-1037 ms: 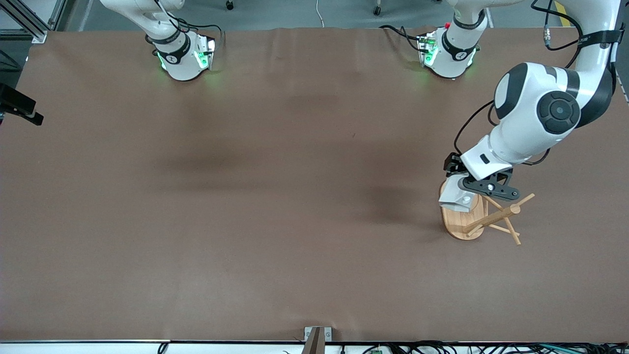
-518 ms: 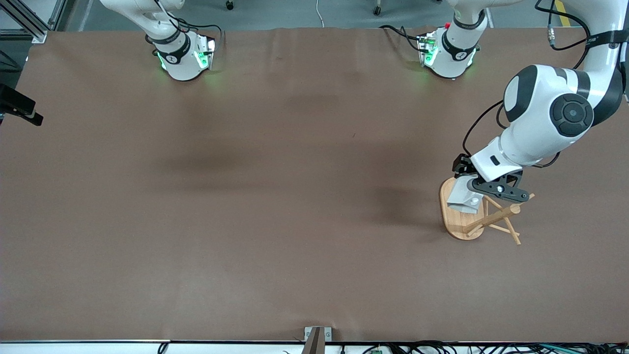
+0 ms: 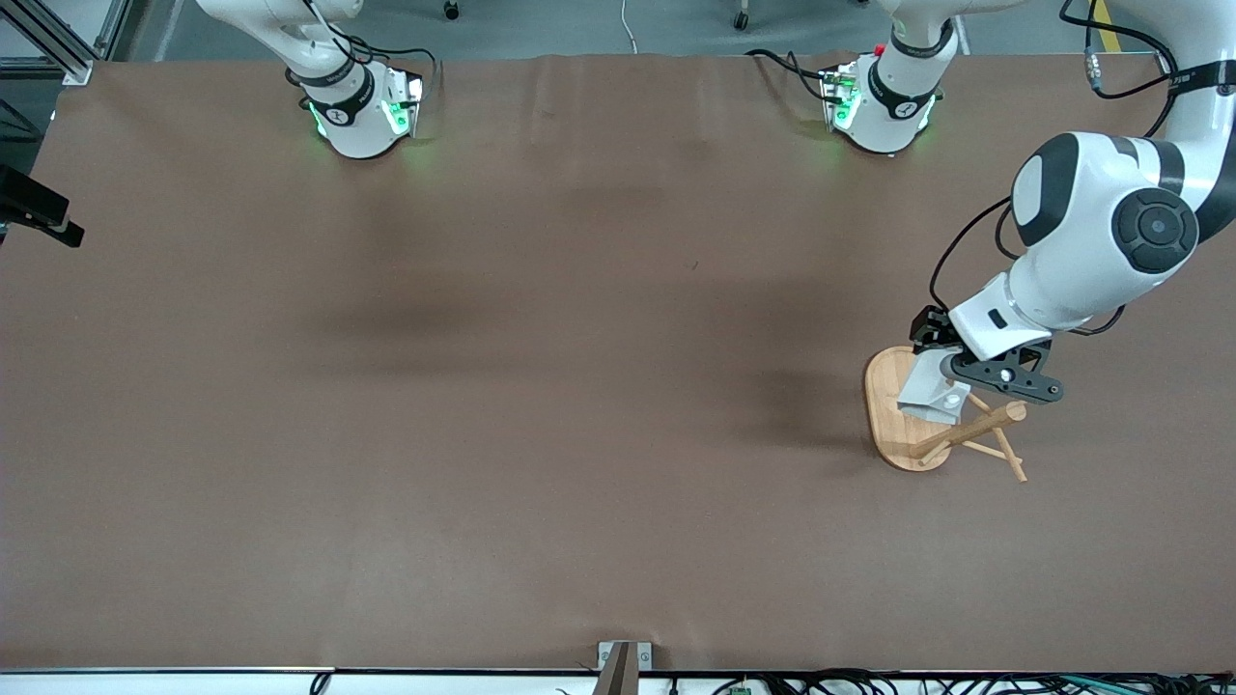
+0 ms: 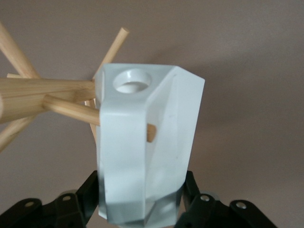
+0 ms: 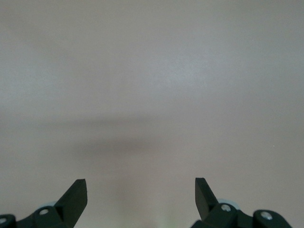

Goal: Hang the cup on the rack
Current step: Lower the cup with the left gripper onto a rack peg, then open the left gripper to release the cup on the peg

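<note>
Left gripper (image 3: 951, 378) shifted toward the rack (image 3: 893, 425) post, clamping the cup (image 3: 933, 394), peg through handle, right gripper (image 5: 140, 192) spread, waiting

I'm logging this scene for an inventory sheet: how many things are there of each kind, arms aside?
Cups: 1, the white cup, held by the left gripper against the rack's pegs.
Racks: 1, the wooden rack, toward the left arm's end of the table.
Total: 2.
</note>
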You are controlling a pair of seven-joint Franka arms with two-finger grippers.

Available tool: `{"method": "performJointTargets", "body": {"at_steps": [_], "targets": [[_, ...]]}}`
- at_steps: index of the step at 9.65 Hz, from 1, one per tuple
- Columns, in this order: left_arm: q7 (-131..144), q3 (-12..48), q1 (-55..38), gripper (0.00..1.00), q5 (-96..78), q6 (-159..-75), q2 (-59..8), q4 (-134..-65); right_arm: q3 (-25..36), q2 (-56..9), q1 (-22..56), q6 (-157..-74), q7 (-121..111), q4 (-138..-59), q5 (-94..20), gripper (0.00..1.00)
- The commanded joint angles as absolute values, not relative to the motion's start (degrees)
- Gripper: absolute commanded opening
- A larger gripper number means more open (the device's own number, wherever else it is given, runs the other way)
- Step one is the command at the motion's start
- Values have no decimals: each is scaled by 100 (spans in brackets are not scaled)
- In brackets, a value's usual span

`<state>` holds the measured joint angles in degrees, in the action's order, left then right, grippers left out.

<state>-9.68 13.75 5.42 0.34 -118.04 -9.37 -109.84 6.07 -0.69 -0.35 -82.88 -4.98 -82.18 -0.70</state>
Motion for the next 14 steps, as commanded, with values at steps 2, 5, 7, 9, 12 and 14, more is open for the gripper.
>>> {"method": "performJointTargets", "body": {"at_steps": [2,5,7,9,12,14], "targets": [[-1458,1231,571,22,-377,-12155,-1116,-11136,633,-9,-18,-8358,-404,-8306,-97,100],[-1476,1222,571,80,-378,-12243,-1230,-11048,642,-17,-26,-8358,-413,-8306,-97,100],[-1398,1222,554,100,-378,-12217,-1196,-10873,633,-26,-35,-8367,-404,-8306,-97,100],[-1084,1222,554,100,-378,-11763,-1021,-10540,633,-26,-35,-8367,-404,-8306,-97,100],[-90,1222,527,100,-325,-11216,-389,-10415,633,-26,-35,-8367,-404,-8306,-97,100],[-79,1108,527,100,-316,-10873,77,-10406,633,-35,-44,-8367,-404,-8306,-97,100]]}}
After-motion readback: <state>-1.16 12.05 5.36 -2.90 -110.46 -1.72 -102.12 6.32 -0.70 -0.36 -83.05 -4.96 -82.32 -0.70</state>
